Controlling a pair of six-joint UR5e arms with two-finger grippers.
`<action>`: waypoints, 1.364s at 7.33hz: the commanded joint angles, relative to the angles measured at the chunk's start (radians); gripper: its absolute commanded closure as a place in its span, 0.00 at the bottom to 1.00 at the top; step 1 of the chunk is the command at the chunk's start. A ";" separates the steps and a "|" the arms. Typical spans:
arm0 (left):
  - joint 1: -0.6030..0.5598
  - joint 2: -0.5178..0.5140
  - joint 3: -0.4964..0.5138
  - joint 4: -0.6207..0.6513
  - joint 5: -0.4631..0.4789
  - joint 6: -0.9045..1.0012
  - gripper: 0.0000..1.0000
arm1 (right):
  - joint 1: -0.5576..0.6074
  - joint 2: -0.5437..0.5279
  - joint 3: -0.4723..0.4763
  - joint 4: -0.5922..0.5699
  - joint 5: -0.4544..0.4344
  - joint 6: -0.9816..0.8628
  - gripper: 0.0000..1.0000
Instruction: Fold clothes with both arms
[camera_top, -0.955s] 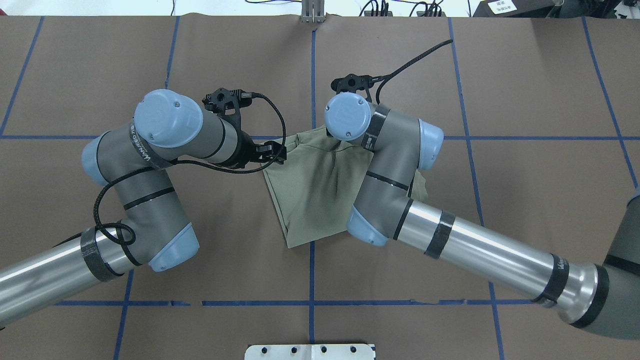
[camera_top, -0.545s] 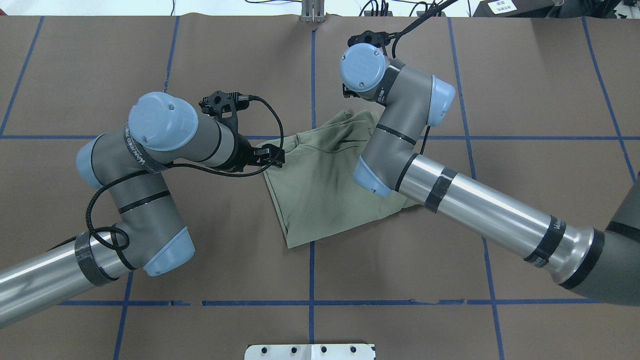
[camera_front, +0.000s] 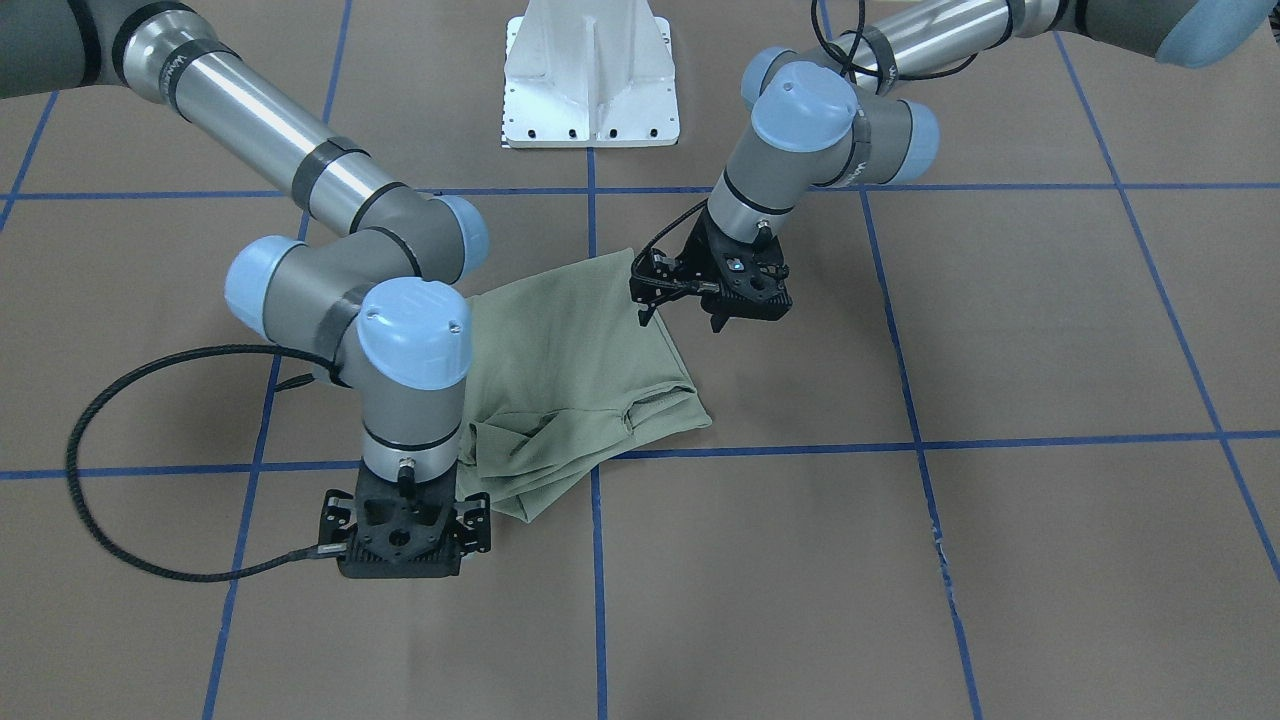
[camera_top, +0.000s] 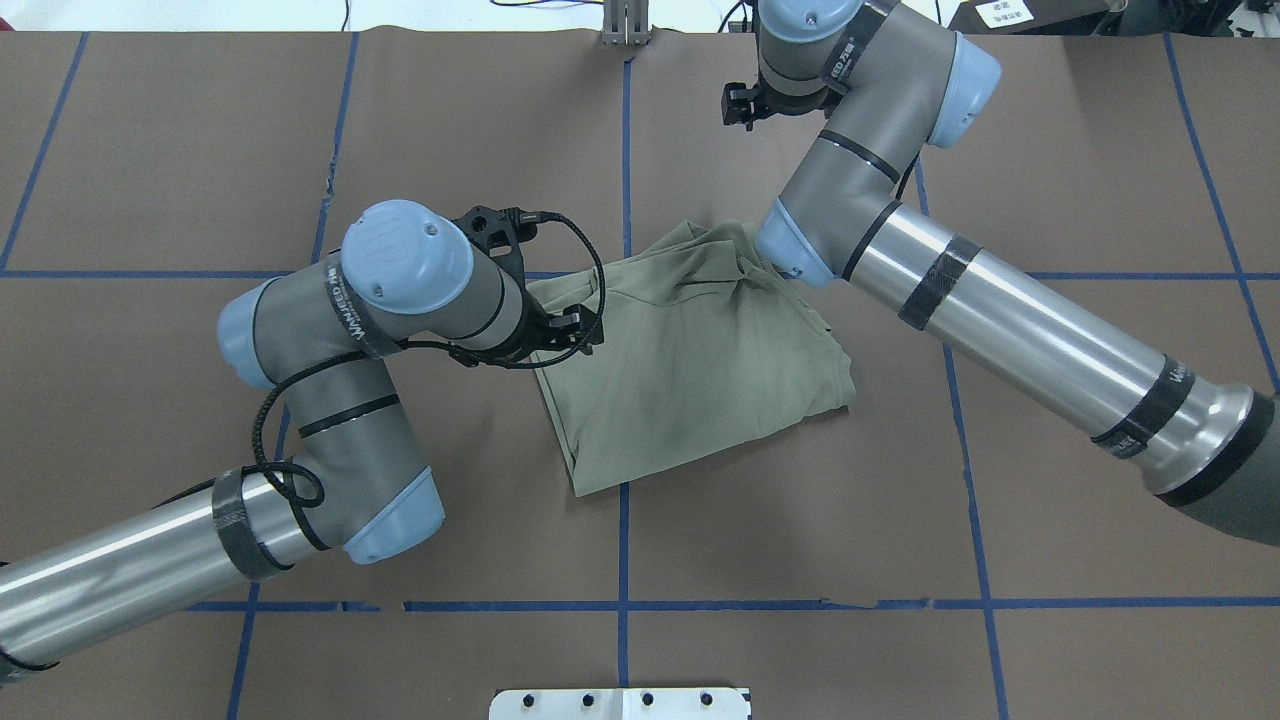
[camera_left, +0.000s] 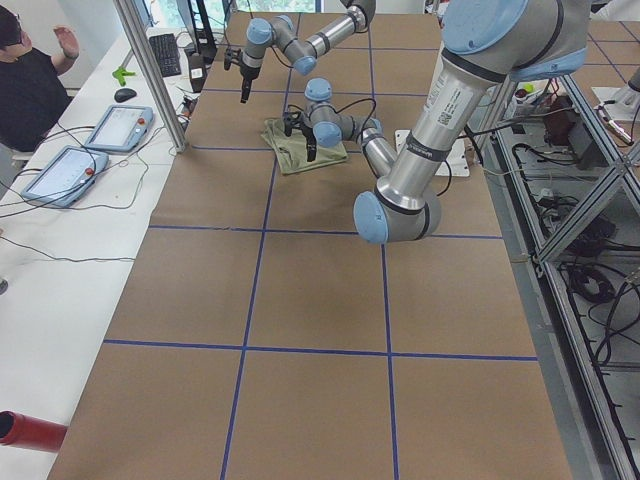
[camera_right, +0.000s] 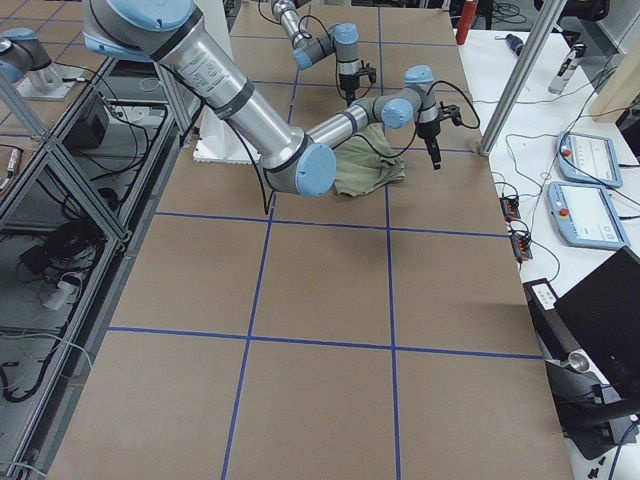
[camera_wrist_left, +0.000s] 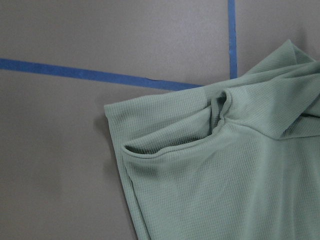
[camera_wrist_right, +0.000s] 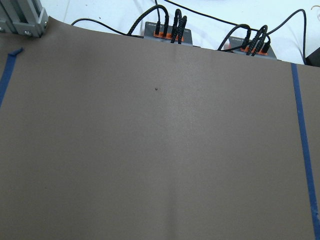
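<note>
The clothes, one sage-green shirt (camera_top: 690, 360), lie folded in a rough rectangle at the table's middle, with bunched folds at the far edge (camera_front: 520, 450). The left wrist view looks down on a shirt (camera_wrist_left: 225, 170) corner with a rolled hem. My left gripper (camera_front: 680, 315) hovers at the shirt's left edge, open and holding nothing; from overhead this left gripper (camera_top: 588, 332) sits over that same edge. My right gripper (camera_front: 400, 535) hangs clear of the cloth near the table's far edge, open and holding nothing. The right wrist view shows brown table (camera_wrist_right: 160, 150) with blue tape, and cables and plug boxes along the far edge.
The brown table cover carries blue tape lines (camera_top: 623, 520). The white pedestal base (camera_front: 590, 80) stands at the robot's side. Cables and plug boxes (camera_wrist_right: 165, 30) line the far edge. A person (camera_left: 25, 85) sits beyond that edge, beside tablets (camera_left: 115, 128).
The right arm has swung off the shirt toward the far table edge, leaving the cloth lying flat. The left arm has shifted right over the shirt's left edge.
</note>
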 joint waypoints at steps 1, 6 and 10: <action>0.005 -0.075 0.147 0.040 0.105 0.011 0.00 | 0.007 -0.020 0.017 0.001 0.016 -0.009 0.00; -0.044 -0.075 0.194 0.044 0.172 0.064 0.00 | 0.006 -0.028 0.030 0.000 0.016 -0.006 0.00; -0.193 -0.076 0.215 0.041 0.158 0.099 0.00 | 0.004 -0.038 0.034 0.001 0.036 0.000 0.00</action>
